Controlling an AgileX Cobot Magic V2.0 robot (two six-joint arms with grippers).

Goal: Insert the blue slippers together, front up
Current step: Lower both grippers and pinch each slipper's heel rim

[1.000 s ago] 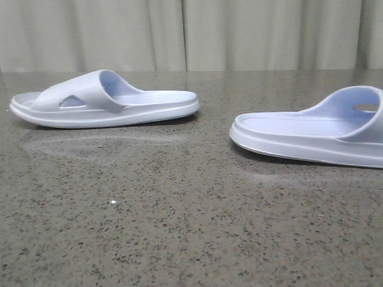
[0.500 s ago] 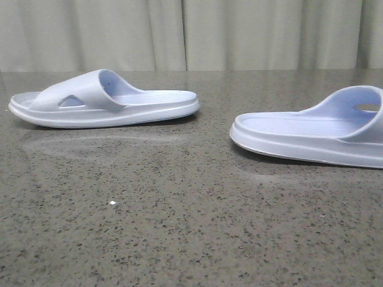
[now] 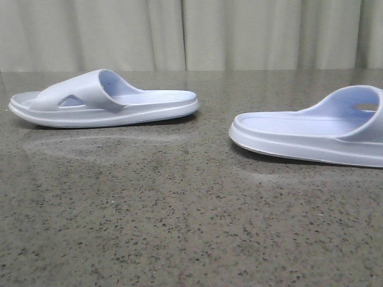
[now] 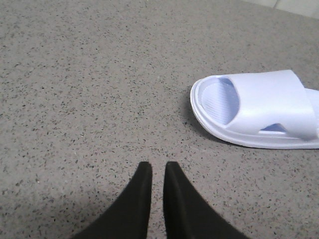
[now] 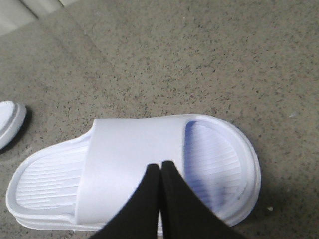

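Note:
Two pale lavender-blue slippers lie sole-down and apart on the speckled table. The left slipper [image 3: 105, 98] shows a triangular cut-out in its strap. The right slipper [image 3: 305, 134] runs off the right edge of the front view. No gripper shows in the front view. In the left wrist view my left gripper [image 4: 158, 167] is empty over bare table, its fingers nearly together, with the left slipper [image 4: 269, 107] off to one side and apart from it. In the right wrist view my right gripper [image 5: 160, 164] is shut and empty, directly above the right slipper's strap [image 5: 129, 149].
The grey speckled stone table [image 3: 179, 209] spreads wide in front of both slippers. A pale curtain [image 3: 191, 33] hangs behind the far edge. An end of the left slipper [image 5: 10, 122] shows at the edge of the right wrist view.
Both slippers have hardly moved. A small white speck seen on the table in front of the left slipper no longer shows.

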